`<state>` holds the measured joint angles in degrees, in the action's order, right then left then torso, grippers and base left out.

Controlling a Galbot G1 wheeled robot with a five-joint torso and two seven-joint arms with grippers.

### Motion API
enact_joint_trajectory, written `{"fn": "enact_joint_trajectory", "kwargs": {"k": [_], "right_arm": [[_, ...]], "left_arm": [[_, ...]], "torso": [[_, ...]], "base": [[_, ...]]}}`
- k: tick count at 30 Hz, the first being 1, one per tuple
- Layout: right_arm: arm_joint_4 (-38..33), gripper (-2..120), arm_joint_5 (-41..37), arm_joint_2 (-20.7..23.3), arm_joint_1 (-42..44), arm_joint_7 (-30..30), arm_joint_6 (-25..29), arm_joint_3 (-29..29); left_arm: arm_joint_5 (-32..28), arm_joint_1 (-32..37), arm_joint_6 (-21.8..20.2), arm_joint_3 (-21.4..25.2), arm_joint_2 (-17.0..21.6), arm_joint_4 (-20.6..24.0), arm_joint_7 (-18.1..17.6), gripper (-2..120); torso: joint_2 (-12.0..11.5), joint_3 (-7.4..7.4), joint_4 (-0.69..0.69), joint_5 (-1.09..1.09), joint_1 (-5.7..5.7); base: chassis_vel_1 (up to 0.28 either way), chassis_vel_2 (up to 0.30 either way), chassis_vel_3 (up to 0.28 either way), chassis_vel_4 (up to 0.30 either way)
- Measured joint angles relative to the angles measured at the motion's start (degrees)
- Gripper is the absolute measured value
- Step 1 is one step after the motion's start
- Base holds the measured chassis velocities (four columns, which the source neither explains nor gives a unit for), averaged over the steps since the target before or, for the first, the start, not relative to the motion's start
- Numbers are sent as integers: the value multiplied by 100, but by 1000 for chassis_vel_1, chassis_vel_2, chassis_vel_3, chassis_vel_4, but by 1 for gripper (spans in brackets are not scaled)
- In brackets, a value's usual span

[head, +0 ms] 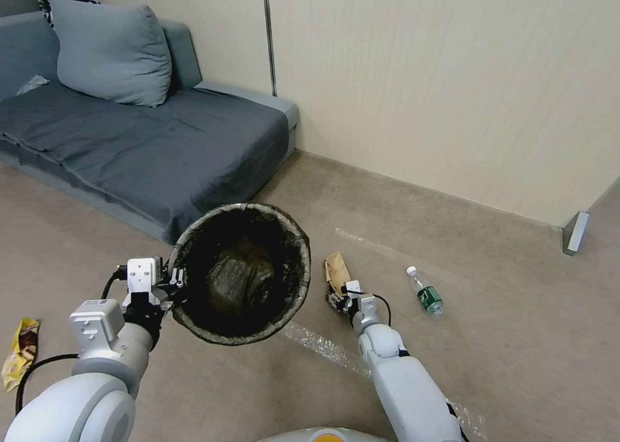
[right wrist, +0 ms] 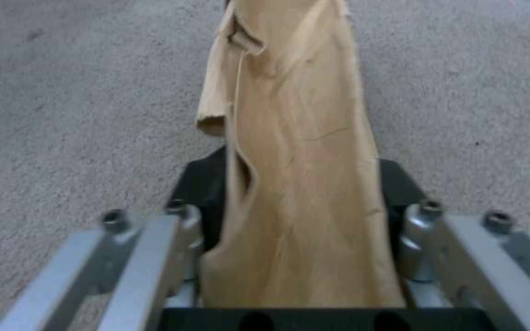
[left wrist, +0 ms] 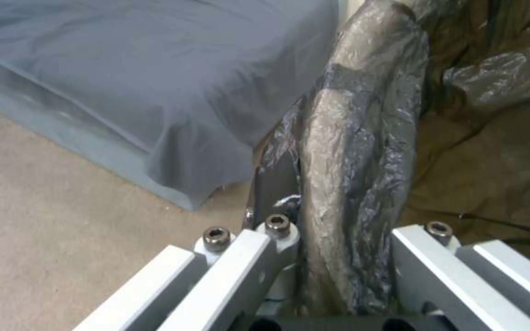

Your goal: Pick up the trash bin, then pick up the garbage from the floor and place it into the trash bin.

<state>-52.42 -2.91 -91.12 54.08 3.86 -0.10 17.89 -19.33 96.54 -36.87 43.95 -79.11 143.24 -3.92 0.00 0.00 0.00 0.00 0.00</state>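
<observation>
Above the beige floor point(head: 504, 300) at mid-frame, the left gripper point(head: 175, 279) clamps the rim of the bin point(head: 240, 274), whose body is hidden, and the right gripper point(head: 337, 296) is closing on brown paper point(head: 336, 271) between its fingers point(right wrist: 204, 184).

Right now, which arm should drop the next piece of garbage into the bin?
Right. The right pincer is closing on a crumpled brown paper piece just beside the trash bin. The left pincer is clamped on the bin's bag-lined rim, holding it up, so it is occupied.
</observation>
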Motion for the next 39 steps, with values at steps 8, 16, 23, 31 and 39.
{"fn": "enact_joint_trajectory", "kwargs": {"k": [8,16,23,31,39], "right_arm": [[-133,13,24,22,31,-21,39,28],[-821,0,8,273,203,-38,59,123],[-1528,0,-194,467,335,-110,-60,190],[-3040,0,-363,753,608,-141,-336,61],[-5079,0,-1422,1260,934,-114,-1115,-496]], "left_arm": [[-8,-17,2,0,30,0,7,2],[-17,-26,2,-29,33,0,11,2],[-33,-21,2,-37,75,0,20,2],[-32,-69,-3,-70,109,0,21,2],[-29,-116,-21,-88,173,0,22,2]], "torso": [[0,0,0,0,0],[0,0,0,0,0],[0,0,0,0,0],[0,0,0,-1,0],[0,0,0,-1,0]], "base": [[0,0,0,0],[0,0,0,0],[0,0,0,0],[0,0,0,0],[0,0,0,0]]}}
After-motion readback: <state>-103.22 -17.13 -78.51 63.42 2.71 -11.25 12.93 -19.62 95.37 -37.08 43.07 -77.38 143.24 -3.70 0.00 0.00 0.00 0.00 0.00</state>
